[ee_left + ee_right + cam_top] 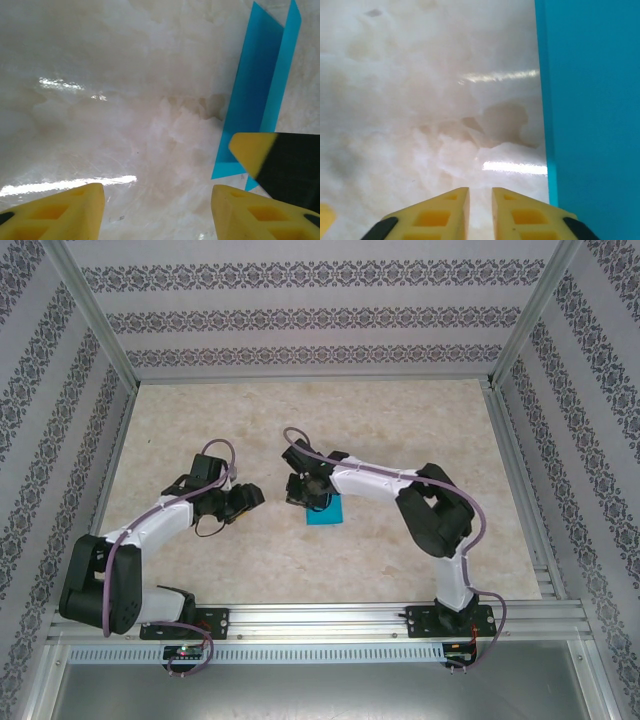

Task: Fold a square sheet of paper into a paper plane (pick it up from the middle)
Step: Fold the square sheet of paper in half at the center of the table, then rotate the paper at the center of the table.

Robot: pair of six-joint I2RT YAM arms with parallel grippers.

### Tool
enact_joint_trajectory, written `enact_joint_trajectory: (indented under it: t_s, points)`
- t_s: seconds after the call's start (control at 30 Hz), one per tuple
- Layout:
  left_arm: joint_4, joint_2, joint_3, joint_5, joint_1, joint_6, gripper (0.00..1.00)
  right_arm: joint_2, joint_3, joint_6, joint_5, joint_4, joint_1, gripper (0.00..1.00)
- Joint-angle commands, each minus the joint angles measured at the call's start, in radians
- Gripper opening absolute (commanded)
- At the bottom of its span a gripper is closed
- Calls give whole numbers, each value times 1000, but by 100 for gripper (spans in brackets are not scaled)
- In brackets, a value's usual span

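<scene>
Right tool (480,197): my fingers nearly together, nothing between them, tips over bare tabletop (420,430). Cyan sheet of paper (325,512) lies folded, one flap raised, at this tool's 4 o'clock from above; its edge runs along 3 o'clock on my right wrist camera. Left tool (157,200): fingers partly open, empty, at the sheet's 9 o'clock, near but apart. Can't tell whether the right one touches the sheet.

Cyan-blue paper (328,515), beige marbled table (400,420)

The right hand (305,497) covers the paper (328,515)'s upper-left corner.
</scene>
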Motion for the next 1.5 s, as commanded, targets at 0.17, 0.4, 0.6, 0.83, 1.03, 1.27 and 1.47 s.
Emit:
enact_joint_trajectory:
  t_s: [0.17, 0.4, 0.6, 0.83, 1.03, 1.27, 1.47]
  points:
    - [87, -68, 4, -55, -76, -79, 58, -325, -237, -125, 84, 35, -165, 38]
    - [39, -68, 45, -137, -167, -115, 60, -336, -377, -165, 25, 35, -252, 41]
    - [55, -59, 55, -141, -213, -129, 61, -231, -376, -162, -45, 60, -217, 41]
    - [45, -33, 79, -133, -224, -114, 61, -157, -342, -126, -83, 100, -157, 37]
    - [35, -5, 80, -121, -224, -85, 60, -110, -307, -55, -126, 164, -86, 32]
    - [33, 14, 88, -121, -223, -60, 59, -78, -283, 93, -180, 348, -22, 22]
    - [23, 11, 91, -189, -224, -59, 57, -100, -359, 277, -168, 595, 4, 12]
